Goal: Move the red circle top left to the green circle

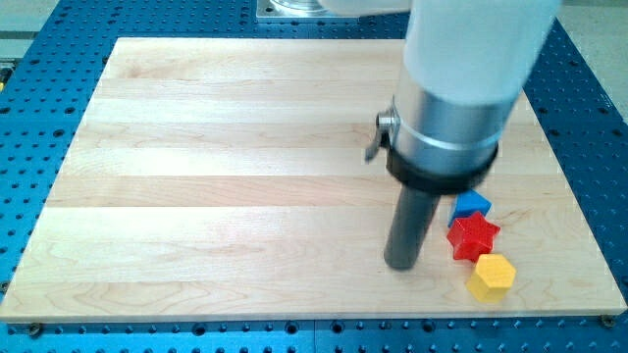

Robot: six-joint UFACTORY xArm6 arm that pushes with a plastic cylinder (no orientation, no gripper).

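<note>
My tip (401,265) rests on the wooden board (216,167), just left of a red star block (473,236) with a small gap between them. A blue block (471,205) sits just above the red star, partly hidden behind the arm. A yellow hexagon block (491,277) lies just below and right of the red star. No red circle and no green circle show in this view; the wide arm body (461,88) hides part of the board's upper right.
The board lies on a blue perforated table (29,118). The three blocks cluster near the board's lower right corner, close to its bottom edge.
</note>
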